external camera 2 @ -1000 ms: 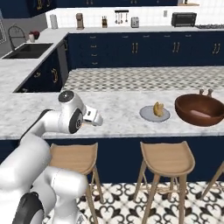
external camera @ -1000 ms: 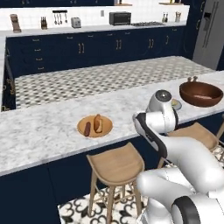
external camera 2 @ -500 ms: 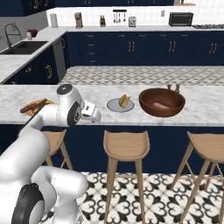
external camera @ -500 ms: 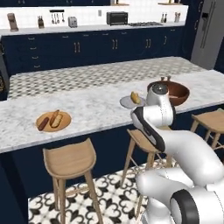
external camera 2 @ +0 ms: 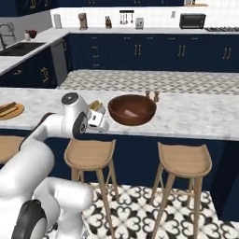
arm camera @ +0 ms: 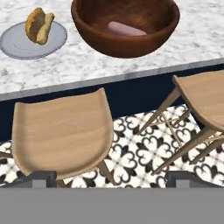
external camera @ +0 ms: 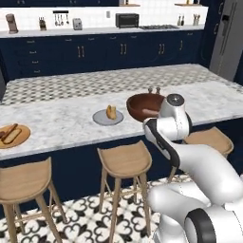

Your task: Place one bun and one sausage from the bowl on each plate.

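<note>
Below counter edge, nearest: gripper (arm camera: 111, 177) jaws spread wide, nothing between them, poised over wooden stools (arm camera: 61, 131). Bowl (arm camera: 127, 26) taken as landmark, sitting on marble counter (external camera: 61, 123) near front edge. Inside bowl: one pinkish sausage (arm camera: 127, 29) lying on bottom. Left of bowl, just beside, not touching: grey plate (external camera: 107, 117) carrying one bun (external camera: 111, 112). Far left of bowl, well apart: wooden plate (external camera: 13, 136) with bun and sausage side by side. Behind bowl: two small shakers (external camera: 154, 89). No legible writing, brands or labels anywhere.
</note>
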